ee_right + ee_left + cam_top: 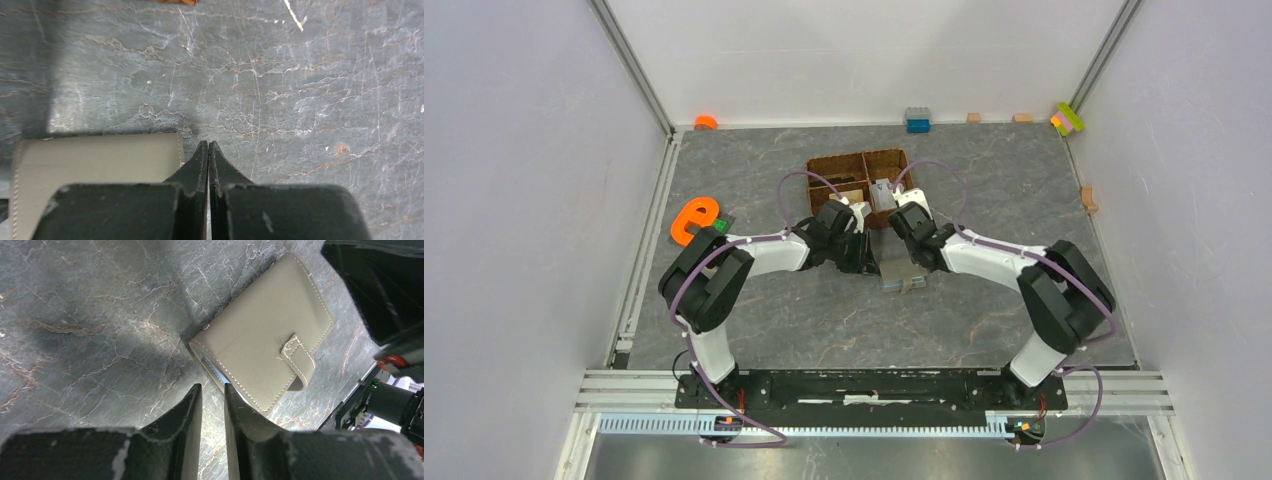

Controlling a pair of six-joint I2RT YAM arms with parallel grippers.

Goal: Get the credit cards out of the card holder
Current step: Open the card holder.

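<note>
Card holder (pixel 260 345) lies closed on the desk (pixel 100 315), just ahead of the left hand (pixel 212 389) (narrow gap, empty) and just beside the right hand (pixel 208 145) (clenched on nothing); risk: a nudge on its edge skates the case instead of opening it.

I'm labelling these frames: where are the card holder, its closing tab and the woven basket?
card holder (pixel 255 330): left wrist view, middle of its grey cover.
closing tab (pixel 299 359): left wrist view, the stitched strap's end.
woven basket (pixel 836 170): top view, bare far-left compartment.
</note>
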